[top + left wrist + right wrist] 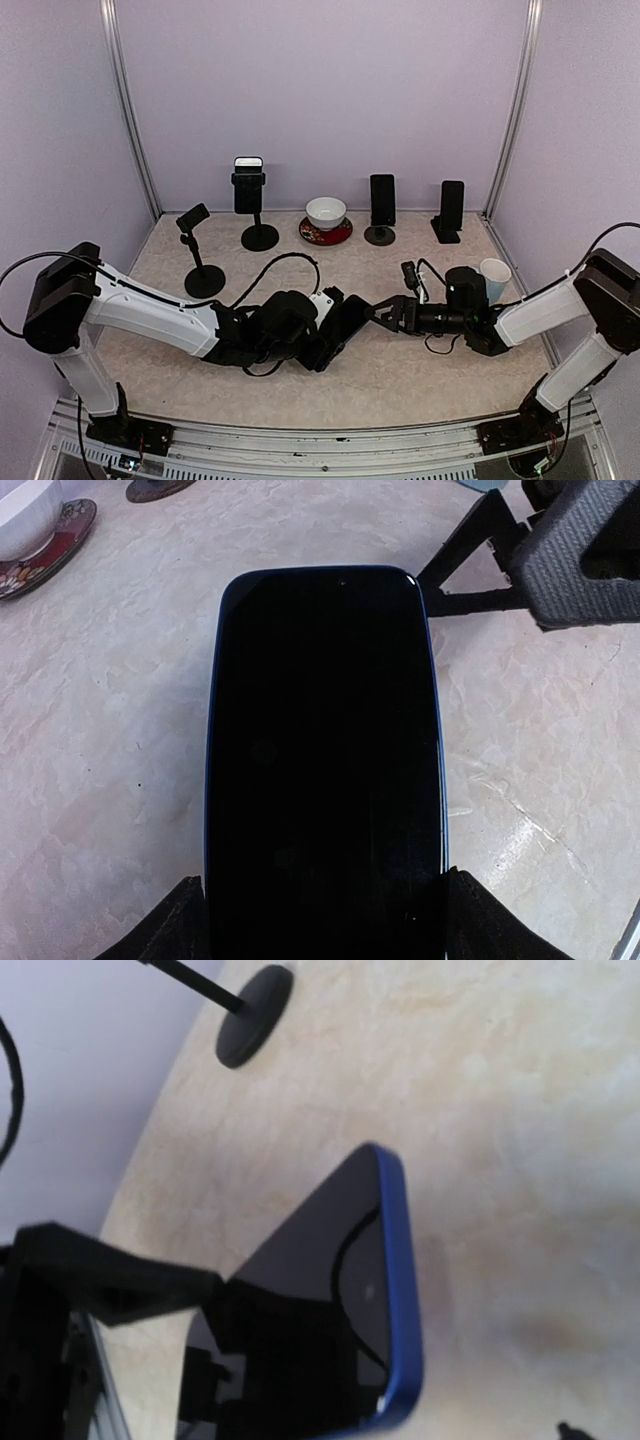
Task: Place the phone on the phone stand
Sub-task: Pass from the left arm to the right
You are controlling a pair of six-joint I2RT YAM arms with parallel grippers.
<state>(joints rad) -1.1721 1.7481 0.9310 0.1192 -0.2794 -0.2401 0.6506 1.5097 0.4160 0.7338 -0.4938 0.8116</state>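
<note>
Blue-edged phone (325, 750) pinched in my left gripper (325, 345); right gripper (385, 312) spread wide at three o'clock, seemingly clear. Mid-carry; next, over to the right gripper.

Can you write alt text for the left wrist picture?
A dark-screened phone with a blue edge fills the frame, gripped at its sides by the left arm's fingers. The right arm's fingers, open, sit just beyond it.
</note>
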